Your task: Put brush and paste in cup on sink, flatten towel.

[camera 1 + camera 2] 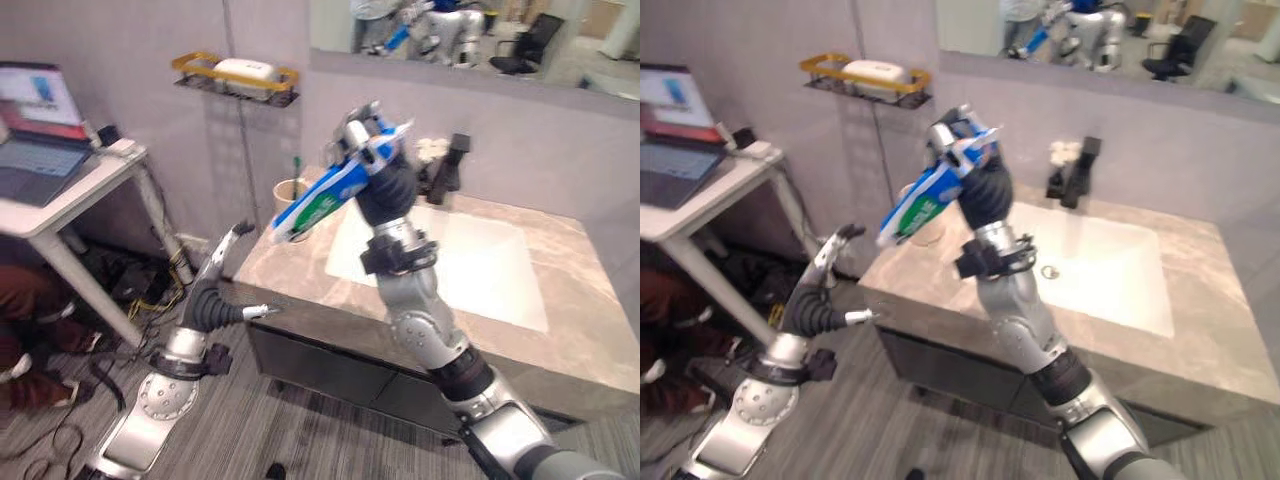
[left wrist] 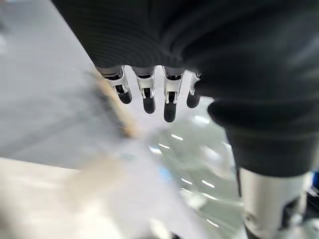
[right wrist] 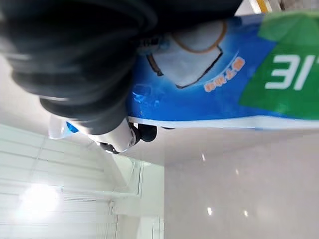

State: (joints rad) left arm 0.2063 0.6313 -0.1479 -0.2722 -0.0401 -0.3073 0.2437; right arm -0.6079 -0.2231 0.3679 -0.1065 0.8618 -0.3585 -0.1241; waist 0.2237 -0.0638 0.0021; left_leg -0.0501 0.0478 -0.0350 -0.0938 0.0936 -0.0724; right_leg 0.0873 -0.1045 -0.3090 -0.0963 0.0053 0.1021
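My right hand [image 1: 383,180] is raised above the counter's back left and is shut on a blue, white and green toothpaste tube [image 1: 322,203]. The tube slants down to the left, and its flat end hangs just in front of a tan cup [image 1: 288,191]. The right wrist view shows the tube [image 3: 224,74] up close against that hand's dark cover [image 3: 75,59]. A thin green brush [image 1: 296,165] stands upright in the cup. My left hand [image 1: 215,298] hangs open beside the counter's left corner, with straight fingers [image 2: 147,94] holding nothing.
A white sink basin [image 1: 480,262] is set into the beige stone counter [image 1: 590,330], with a black faucet [image 1: 452,160] behind it. A yellow wall shelf [image 1: 237,78] hangs above the cup. At left, a white table [image 1: 70,195] carries a laptop, and a person's legs [image 1: 25,300] show beneath it.
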